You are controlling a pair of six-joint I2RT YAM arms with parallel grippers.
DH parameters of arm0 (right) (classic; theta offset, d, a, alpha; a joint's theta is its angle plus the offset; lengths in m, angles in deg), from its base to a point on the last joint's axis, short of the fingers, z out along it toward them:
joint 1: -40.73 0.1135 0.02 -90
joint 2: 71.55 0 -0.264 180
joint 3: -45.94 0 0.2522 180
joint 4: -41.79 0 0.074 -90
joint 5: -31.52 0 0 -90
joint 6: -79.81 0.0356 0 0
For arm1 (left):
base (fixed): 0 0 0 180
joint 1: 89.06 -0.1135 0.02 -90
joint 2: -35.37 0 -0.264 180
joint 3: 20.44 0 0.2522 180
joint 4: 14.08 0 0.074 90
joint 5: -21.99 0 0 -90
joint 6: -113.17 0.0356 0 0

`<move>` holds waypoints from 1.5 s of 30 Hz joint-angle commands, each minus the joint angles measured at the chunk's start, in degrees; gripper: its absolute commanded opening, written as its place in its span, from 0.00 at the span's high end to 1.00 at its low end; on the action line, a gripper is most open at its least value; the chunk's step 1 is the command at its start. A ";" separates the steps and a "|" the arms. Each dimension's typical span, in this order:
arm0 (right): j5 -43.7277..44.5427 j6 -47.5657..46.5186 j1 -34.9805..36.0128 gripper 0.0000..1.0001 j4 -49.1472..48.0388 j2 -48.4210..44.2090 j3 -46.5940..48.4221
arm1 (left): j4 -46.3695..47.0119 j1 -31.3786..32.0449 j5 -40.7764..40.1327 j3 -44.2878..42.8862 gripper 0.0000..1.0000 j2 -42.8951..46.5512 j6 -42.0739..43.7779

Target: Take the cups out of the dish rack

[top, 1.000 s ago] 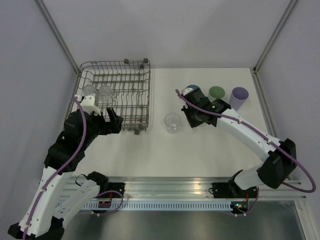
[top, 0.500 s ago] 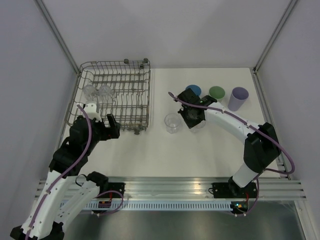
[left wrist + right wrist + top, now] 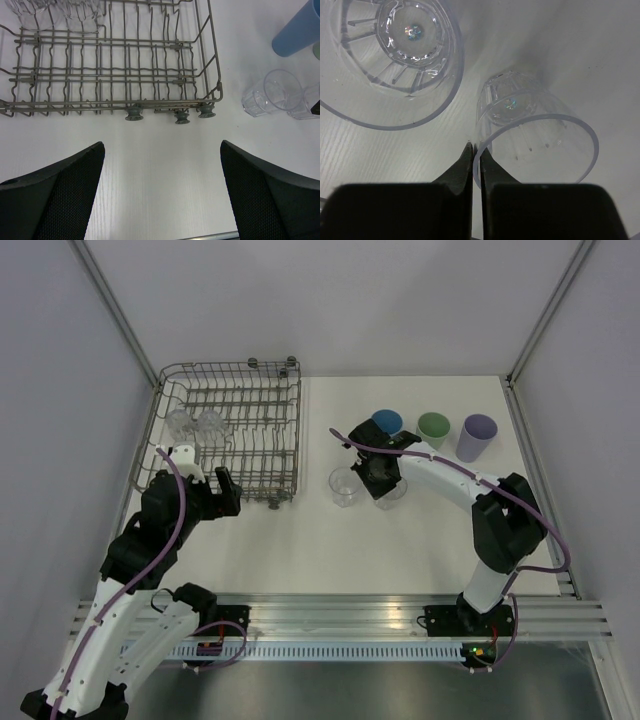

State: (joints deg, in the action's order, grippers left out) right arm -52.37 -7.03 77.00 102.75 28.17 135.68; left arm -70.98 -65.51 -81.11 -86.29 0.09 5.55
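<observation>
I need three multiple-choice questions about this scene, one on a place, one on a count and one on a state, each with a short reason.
1. Where do the blue cup, the green cup and the purple cup stand?
A. inside the dish rack
B. stacked in one another
C. in a row on the table, right of the rack

2. How many clear cups are inside the dish rack?
A. two
B. none
C. four

3. What is the state of the right gripper?
A. wide open above the rack
B. shut on the rim of a clear cup
C. shut on the blue cup

Answers:
1 C, they stand side by side on the white table.
2 A, a first racked cup sits beside a second racked cup on the rack's left side.
3 B, its fingers pinch that cup's wall.
</observation>
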 commanded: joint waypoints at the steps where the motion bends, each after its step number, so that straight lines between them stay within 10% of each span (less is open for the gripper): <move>1: 0.92 -0.87 -0.15 0.94 -0.97 0.03 2.24 | 2.26 0.00 -0.17 0.33 0.00 0.22 0.40; 16: 0.48 -1.22 -0.94 0.91 -2.03 1.18 2.68 | 2.44 0.00 0.45 0.59 0.00 0.75 0.40; 40: -0.04 1.15 -0.85 0.56 2.90 -14.27 6.10 | -1.24 0.00 -8.33 -7.31 0.00 -8.56 -6.79; 42: 0.48 1.59 -0.94 0.30 2.46 -16.57 6.37 | -2.56 0.00 -11.32 -10.20 0.00 -11.55 -8.47; 43: 0.66 1.67 -0.77 0.02 2.02 -19.01 6.19 | -2.74 0.00 -12.37 -11.18 0.00 -12.78 -10.48; 45: 0.92 2.37 -0.85 0.02 -1.03 -21.75 4.45 | -3.53 0.00 -15.36 -13.89 0.00 -15.76 -12.51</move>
State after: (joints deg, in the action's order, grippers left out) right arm -52.80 -5.94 76.26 104.02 11.34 139.62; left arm -73.01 -65.51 -89.77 -95.12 -13.03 -0.99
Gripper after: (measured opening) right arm 0.962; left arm 0.993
